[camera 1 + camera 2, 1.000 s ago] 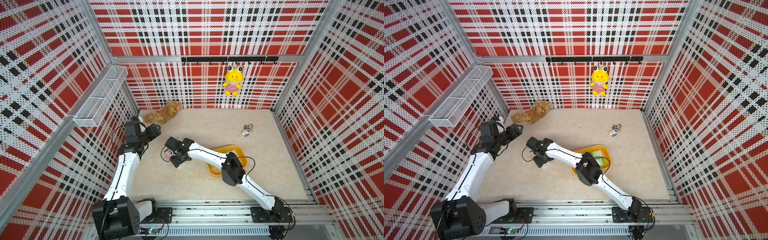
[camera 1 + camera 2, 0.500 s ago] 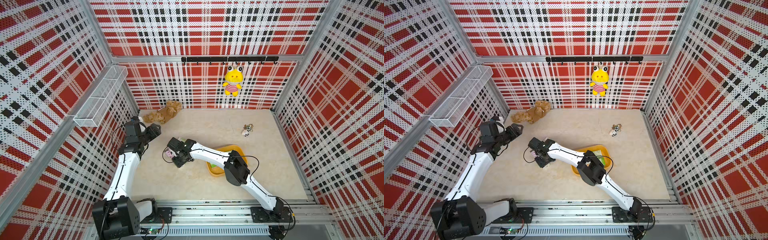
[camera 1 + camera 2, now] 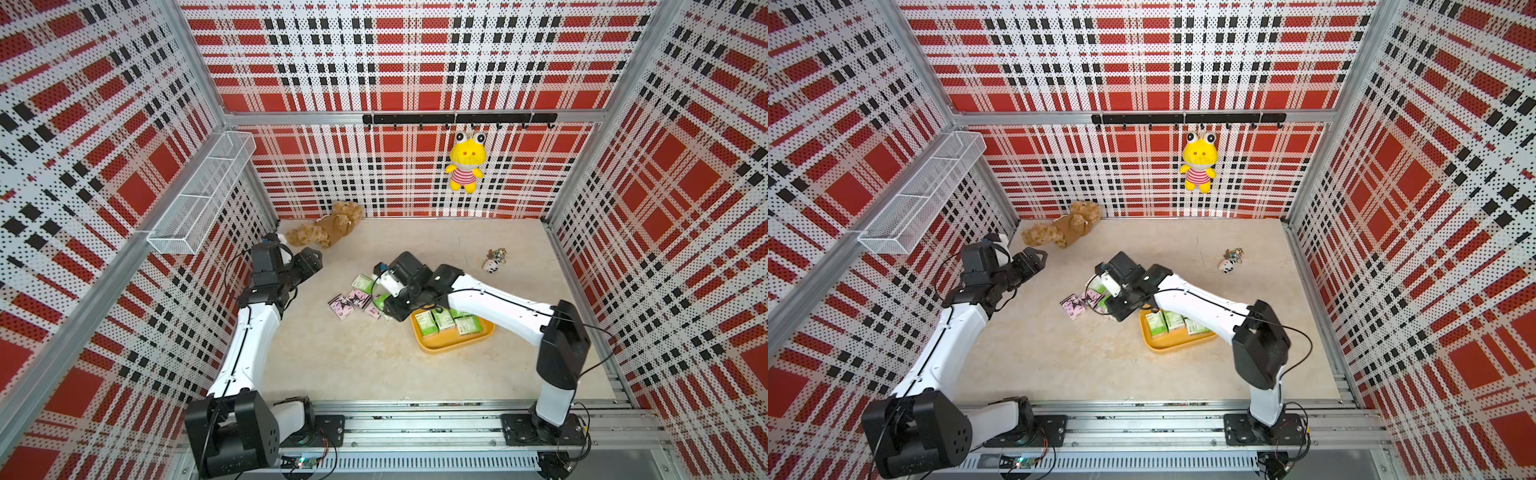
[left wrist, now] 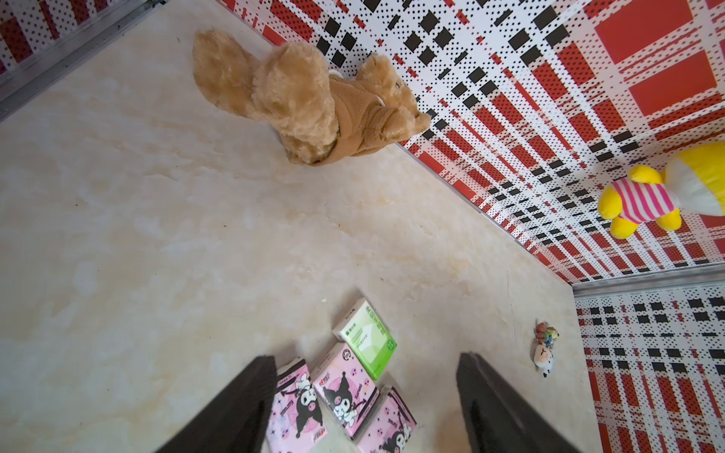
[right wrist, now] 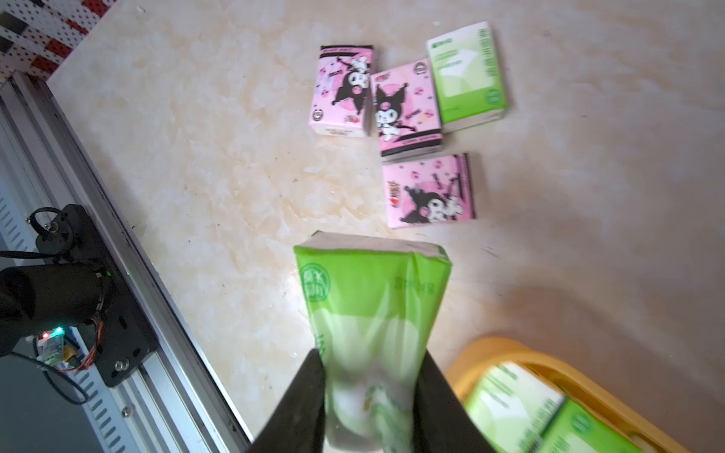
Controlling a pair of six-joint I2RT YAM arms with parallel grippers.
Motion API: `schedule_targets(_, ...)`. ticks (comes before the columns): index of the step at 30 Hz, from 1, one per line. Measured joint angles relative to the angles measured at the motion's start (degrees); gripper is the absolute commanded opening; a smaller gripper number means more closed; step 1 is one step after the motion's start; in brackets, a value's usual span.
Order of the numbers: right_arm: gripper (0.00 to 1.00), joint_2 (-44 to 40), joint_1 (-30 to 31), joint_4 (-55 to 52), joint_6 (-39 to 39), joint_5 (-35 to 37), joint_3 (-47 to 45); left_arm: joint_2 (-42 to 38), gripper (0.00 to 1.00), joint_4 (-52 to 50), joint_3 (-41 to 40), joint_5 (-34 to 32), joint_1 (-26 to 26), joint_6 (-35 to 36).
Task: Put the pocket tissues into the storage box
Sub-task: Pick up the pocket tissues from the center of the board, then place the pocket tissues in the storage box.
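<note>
Reaching across the table [image 3: 353, 374] in both top views, I am holding my right pincer [image 3: 388, 307] raised between the loose pocket tissues [image 3: 357, 297] and the storage box [image 3: 440, 347]. The box is sitting on the table on my right arm's side, with several green-and-white packs lying flat inside it. My left pincer [image 3: 1038, 255] is hovering well apart from the packs, near the brown teddy [image 3: 1067, 226] lying by the back wall. A small keychain toy [image 3: 1227, 264] is lying far off towards the right wall.

Through the left wrist camera, my left pincer [image 4: 367, 357] is standing released, its jaws spread wide and gripping nothing. Past them, three pink packs [image 4: 343, 392] and a loose green pack [image 4: 367, 339] are lying clustered on the table.

Through the right wrist camera, my right pincer [image 5: 370, 355] is clenching a held green pack [image 5: 372, 290], with both fingers [image 5: 310, 384] pressing its long sides. The box's yellow rim [image 5: 506, 349] is showing just beside it, and the pink packs are lying further out.
</note>
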Motion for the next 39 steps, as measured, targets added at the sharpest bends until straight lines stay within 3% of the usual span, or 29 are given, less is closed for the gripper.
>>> schedule_targets(5,0.36,-12.1,-6.4,0.0,-5.1,-0.9,-12.4,0.8,0.79,-0.1,0.2,-0.3,-1.2,0.0)
schedule_targets(12,0.35,-19.1,-14.4,-2.1,-15.1,-5.3,-18.0,1.2,0.79,0.0,0.2,-0.4,-1.8,0.0)
schedule_targets(24,0.34,-17.7,-18.6,-5.7,-31.2,-8.0,-21.0,1.2,0.79,0.5,-1.3,-0.5,-0.5,0.7)
schedule_targets(39,0.36,-14.4,-16.9,-4.8,-37.3,-7.5,-25.4,1.2,0.8,1.6,-3.1,0.0,0.7,1.1)
